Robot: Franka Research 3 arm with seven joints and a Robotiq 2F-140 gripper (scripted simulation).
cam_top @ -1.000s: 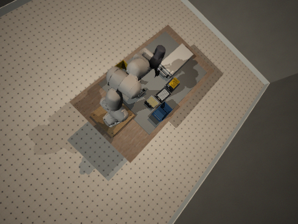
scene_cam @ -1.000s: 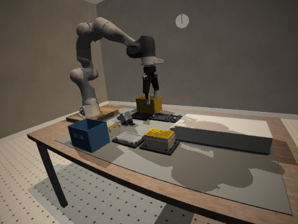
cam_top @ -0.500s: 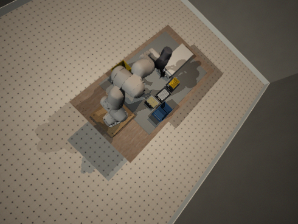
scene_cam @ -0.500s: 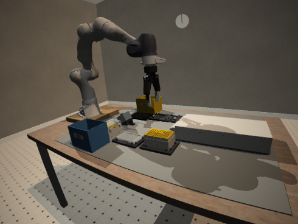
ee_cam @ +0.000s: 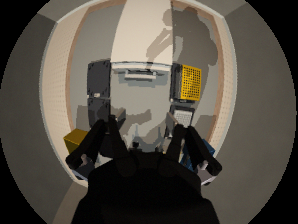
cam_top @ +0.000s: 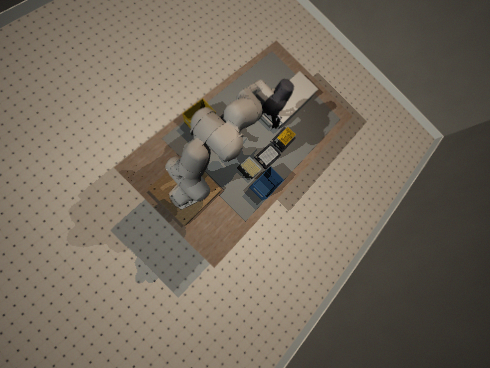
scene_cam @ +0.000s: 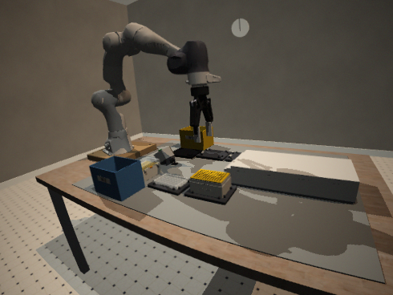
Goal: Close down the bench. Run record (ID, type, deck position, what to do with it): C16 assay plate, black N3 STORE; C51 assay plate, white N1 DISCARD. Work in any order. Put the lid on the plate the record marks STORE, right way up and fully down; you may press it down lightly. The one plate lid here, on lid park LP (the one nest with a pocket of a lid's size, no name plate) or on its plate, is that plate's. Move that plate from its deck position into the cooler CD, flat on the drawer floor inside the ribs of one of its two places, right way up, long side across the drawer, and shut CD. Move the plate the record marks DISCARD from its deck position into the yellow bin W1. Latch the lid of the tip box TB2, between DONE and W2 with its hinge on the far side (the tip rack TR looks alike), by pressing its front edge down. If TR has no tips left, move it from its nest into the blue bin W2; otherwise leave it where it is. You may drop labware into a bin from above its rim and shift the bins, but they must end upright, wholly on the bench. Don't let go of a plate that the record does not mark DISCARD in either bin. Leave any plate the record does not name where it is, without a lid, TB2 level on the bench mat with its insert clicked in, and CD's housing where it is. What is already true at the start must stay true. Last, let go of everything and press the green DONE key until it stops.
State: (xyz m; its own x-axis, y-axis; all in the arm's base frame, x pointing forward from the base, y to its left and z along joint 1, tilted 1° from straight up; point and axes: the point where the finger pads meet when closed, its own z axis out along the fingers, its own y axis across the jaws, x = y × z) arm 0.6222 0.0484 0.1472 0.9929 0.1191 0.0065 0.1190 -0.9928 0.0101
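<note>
My gripper (scene_cam: 201,138) is open and empty. It hangs straight down above the bench mat, in front of the yellow bin W1 (scene_cam: 192,137) and between the dark deck nests (scene_cam: 208,154) and the tip rack. In the top view the gripper (cam_top: 275,121) is beside the cooler CD (cam_top: 295,92). The wrist view shows both fingers spread with nothing between them. The white plate (scene_cam: 172,182) lies on a dark nest near the front. The tip rack (scene_cam: 209,182) with yellow tips stands to its right. The tip box TB2 (scene_cam: 150,165) stands next to the blue bin W2 (scene_cam: 116,176). I cannot make out the black plate or the lid on the dark nests.
The cooler CD (scene_cam: 297,176) is a long low box with a white top and a grey front at the right, its drawer shut. The arm's base (scene_cam: 116,146) stands on a wooden block at the far left. In the wrist view the tip rack (ee_cam: 192,83) is at the right and the dark nests (ee_cam: 100,86) at the left.
</note>
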